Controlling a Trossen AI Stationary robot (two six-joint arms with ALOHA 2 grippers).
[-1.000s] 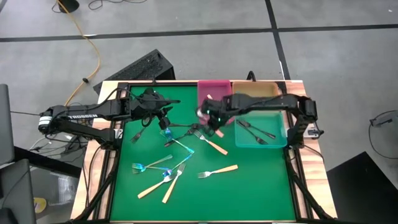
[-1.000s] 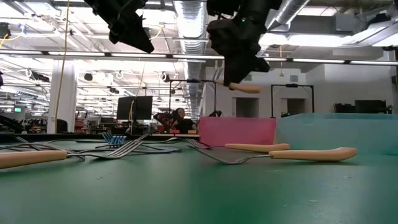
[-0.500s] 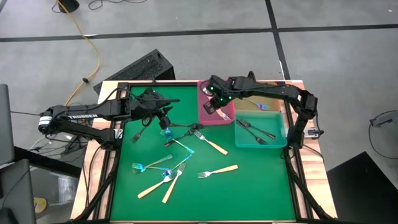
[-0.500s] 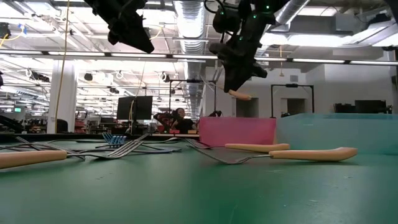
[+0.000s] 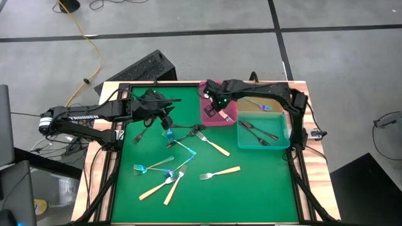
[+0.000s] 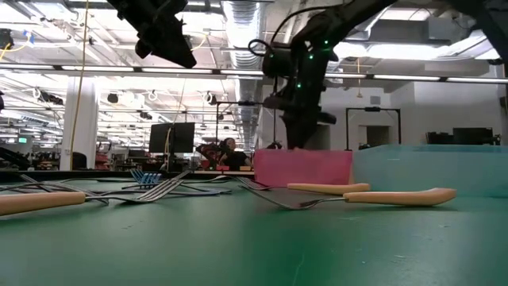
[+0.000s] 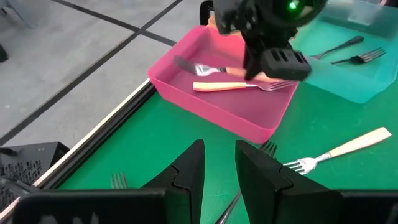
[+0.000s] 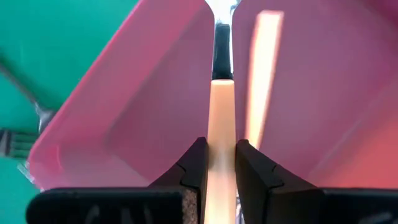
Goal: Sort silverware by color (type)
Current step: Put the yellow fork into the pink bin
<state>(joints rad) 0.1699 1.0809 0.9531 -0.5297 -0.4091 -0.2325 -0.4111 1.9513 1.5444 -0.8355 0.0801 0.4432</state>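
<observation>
**Tan-handled fork held over the pink bin**

Tan handle of a fork (image 8: 221, 143) sits clamped between the right gripper (image 5: 218, 108) fingers, tines pointing sideways over the pink bin (image 5: 207, 117). A second tan-handled fork (image 7: 239, 86) lies flat inside that bin. Teal bin (image 5: 284, 140) beside it holds dark forks (image 5: 259, 132). Left gripper (image 5: 164, 116) hovers over the green mat (image 5: 251, 194), jaws narrowly apart, empty. Blue forks (image 5: 182, 147) and tan-handled forks (image 5: 220, 173) lie scattered on the mat.
</observation>
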